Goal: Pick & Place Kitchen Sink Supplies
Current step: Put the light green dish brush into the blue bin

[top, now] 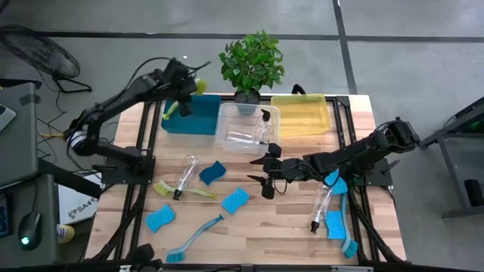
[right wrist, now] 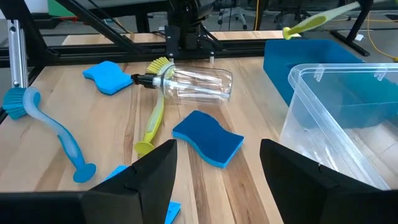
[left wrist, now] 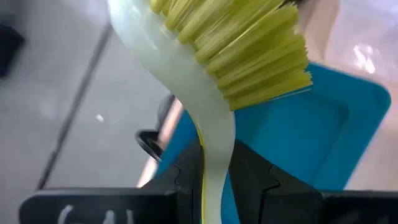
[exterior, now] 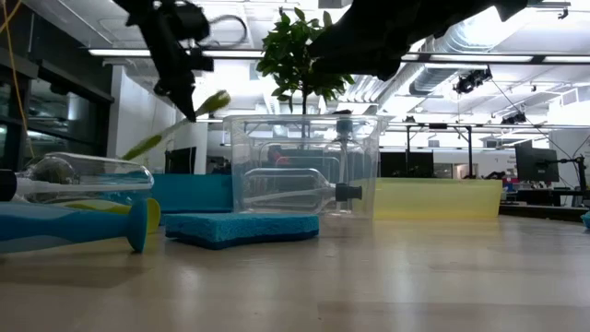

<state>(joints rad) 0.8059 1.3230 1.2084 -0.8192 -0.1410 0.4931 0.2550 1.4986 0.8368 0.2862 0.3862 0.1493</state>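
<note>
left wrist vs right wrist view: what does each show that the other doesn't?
Left wrist only: the left gripper shut on the handle of a yellow-green brush, bristles close up, above the teal bin.

Right wrist only: the open right gripper, a blue sponge, a clear pump bottle lying across a second yellow-green brush, a blue brush and the clear bin.

Both: the teal bin and the held brush, seen small and distant from the right wrist.
</note>
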